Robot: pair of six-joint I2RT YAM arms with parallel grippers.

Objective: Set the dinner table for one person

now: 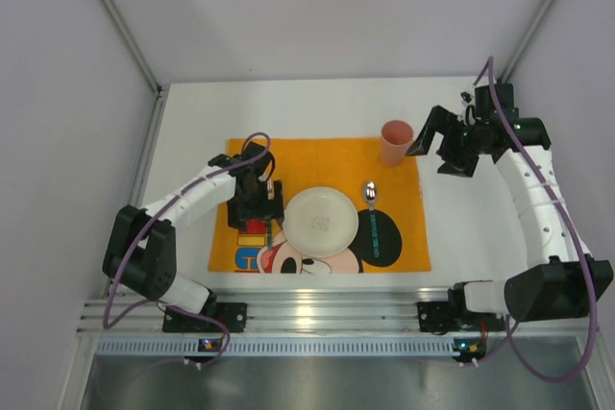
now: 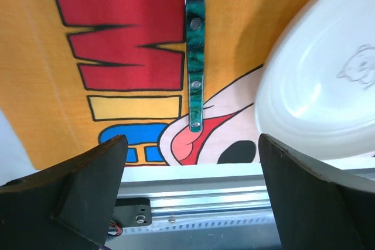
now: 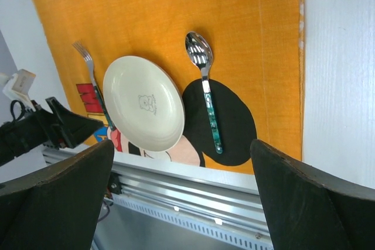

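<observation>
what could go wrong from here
1. The open left gripper straddles the green-handled metal fork, which lies close beside the round white plate; a sloppy retreat might drag the fork askew or clip the plate.
2. The open right gripper hovers near the upright pink cup; a low swing could tip it.

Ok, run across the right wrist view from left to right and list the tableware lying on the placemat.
fork → plate → spoon
</observation>
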